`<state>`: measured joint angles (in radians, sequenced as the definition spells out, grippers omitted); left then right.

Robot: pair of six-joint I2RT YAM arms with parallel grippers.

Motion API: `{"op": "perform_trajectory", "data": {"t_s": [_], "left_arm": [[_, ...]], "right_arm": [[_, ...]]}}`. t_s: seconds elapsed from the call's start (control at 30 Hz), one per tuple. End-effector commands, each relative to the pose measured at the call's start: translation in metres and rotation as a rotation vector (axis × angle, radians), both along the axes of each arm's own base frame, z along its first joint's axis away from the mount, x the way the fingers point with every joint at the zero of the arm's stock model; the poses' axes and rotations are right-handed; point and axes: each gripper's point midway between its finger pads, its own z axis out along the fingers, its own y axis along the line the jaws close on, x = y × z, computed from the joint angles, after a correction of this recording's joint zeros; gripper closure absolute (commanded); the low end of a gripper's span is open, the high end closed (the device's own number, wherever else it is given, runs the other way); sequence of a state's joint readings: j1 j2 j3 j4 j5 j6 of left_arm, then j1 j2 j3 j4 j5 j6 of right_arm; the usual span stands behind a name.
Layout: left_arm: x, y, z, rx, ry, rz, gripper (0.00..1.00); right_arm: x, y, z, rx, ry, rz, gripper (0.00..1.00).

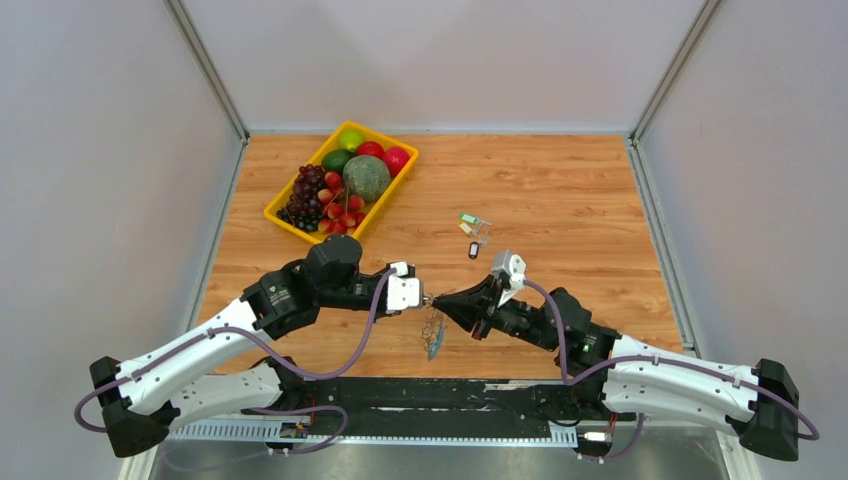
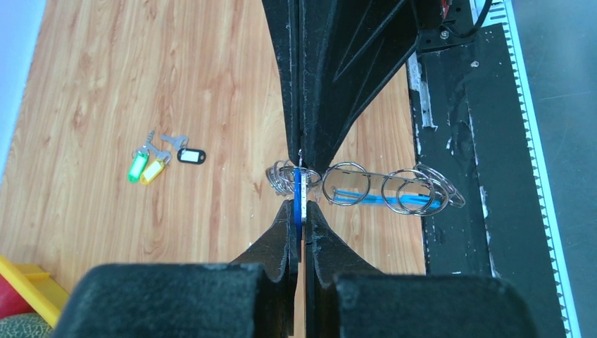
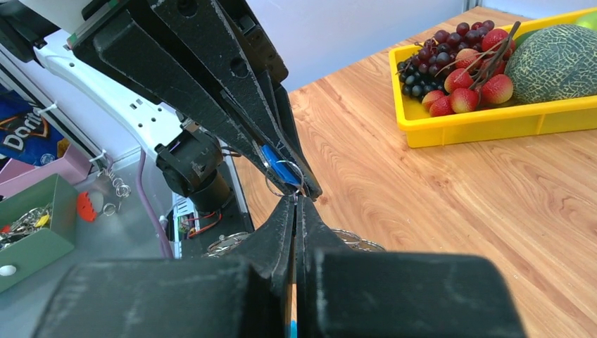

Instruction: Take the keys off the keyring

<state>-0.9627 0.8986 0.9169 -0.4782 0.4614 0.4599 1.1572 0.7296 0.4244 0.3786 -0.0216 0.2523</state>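
Note:
My left gripper [image 1: 424,297] and right gripper [image 1: 441,298] meet tip to tip above the near middle of the table. In the left wrist view the left gripper [image 2: 301,204] is shut on a flat blue key tag [image 2: 300,189]. The right gripper [image 3: 296,198] is shut on a small silver ring [image 3: 284,186] of the keyring. The keyring [image 2: 394,190], a chain of silver rings with a blue section, hangs below the tips [image 1: 434,336]. The green key [image 2: 137,167], yellow key [image 2: 153,170] and black key [image 2: 191,155] lie loose on the table [image 1: 472,227].
A yellow fruit tray [image 1: 395,190] with grapes, melon and other fruit stands at the back left, and shows in the right wrist view [image 3: 486,127]. The black base rail [image 1: 420,395] runs along the near edge. A green bin [image 3: 35,225] sits off the table.

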Motion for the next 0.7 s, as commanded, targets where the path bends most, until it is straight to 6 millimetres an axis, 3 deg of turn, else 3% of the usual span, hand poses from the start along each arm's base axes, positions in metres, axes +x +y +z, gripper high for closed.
{"op": "perform_trajectory", "data": {"t_s": [0.0, 0.17, 0.37, 0.67], "left_arm": [[-0.002, -0.003, 0.019, -0.062, -0.049, -0.025, 1.0], [-0.001, -0.003, 0.018, -0.06, -0.049, -0.021, 1.0], [-0.004, -0.005, 0.016, -0.059, -0.041, -0.038, 1.0], [-0.014, -0.007, 0.02, -0.079, -0.028, -0.093, 1.0]], "right_arm": [[-0.003, -0.002, 0.007, 0.009, -0.001, 0.016, 1.0], [-0.009, -0.012, 0.016, 0.086, -0.055, 0.028, 1.0], [-0.018, -0.027, 0.04, 0.227, -0.146, 0.033, 1.0], [-0.022, -0.023, 0.057, 0.25, -0.288, 0.057, 1.0]]}}
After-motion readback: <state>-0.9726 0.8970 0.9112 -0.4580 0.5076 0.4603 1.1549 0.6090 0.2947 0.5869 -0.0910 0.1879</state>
